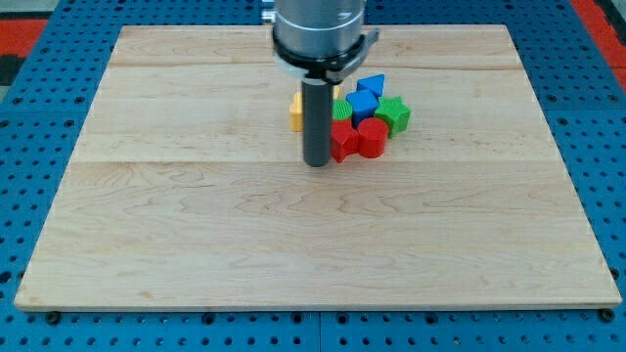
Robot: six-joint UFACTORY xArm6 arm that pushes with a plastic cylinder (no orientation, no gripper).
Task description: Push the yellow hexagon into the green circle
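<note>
My tip (317, 162) rests on the board just left of a tight cluster of blocks. A yellow block (296, 111), largely hidden behind the rod, sits at the cluster's left; its shape cannot be made out. A sliver of green (340, 108) shows just right of the rod, above a red block (342, 143); its shape is hidden. A red cylinder (372, 137) stands right of the red block. A green block (393, 114) sits at the cluster's right. Two blue blocks (366, 95) lie at the cluster's top.
The wooden board (196, 235) lies on a blue perforated table. The arm's grey body (319, 29) hangs over the board's top middle.
</note>
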